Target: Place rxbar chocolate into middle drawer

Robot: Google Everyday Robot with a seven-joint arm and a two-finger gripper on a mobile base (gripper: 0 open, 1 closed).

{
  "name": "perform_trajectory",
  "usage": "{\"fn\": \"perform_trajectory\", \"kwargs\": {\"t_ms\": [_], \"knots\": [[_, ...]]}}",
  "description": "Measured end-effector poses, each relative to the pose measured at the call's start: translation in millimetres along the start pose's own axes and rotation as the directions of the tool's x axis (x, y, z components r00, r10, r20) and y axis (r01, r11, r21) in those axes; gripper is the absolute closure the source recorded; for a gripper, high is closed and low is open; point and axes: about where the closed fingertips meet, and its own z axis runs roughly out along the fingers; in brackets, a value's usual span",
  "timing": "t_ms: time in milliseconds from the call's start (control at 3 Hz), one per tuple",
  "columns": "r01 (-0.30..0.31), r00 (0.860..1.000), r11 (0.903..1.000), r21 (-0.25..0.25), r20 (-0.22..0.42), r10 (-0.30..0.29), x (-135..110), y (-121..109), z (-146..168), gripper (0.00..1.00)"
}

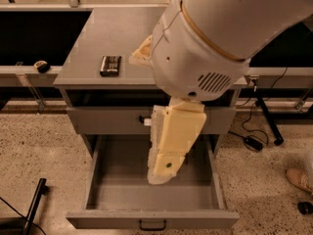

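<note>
Gripper: your gripper (pixel 164 173) hangs at the end of the cream arm segment, pointing down over the open drawer.
Grip: it is fully open, and it has hold of nothing.
Rxbar chocolate: the rxbar chocolate (pixel 110 65) lies flat on the cabinet top (pixel 122 31), up and to the left of your gripper in the view, well apart from it.
Middle drawer: the middle drawer (pixel 110 182) is pulled out directly beneath your gripper, its dark handle (pixel 152 225) farther from the camera than the gripper.
Upper drawer: the upper drawer (pixel 105 120) is shut, behind and above your gripper tip.
</note>
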Motion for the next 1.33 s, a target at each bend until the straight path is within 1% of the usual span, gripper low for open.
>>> {"fn": "perform_trajectory", "kwargs": {"t_ms": [667, 1000, 1333], "knots": [[0.0, 1.0, 1.0, 0.0, 0.0, 0.0, 0.0, 0.0, 0.0, 0.0], [-0.004, 1.0, 0.9996, 0.028, 0.025, 0.003, 18.5, -12.3, 3.2, 0.0], [-0.047, 0.994, 0.9961, 0.074, 0.106, 0.039, 70.8, -35.3, 19.8, 0.0]]}}
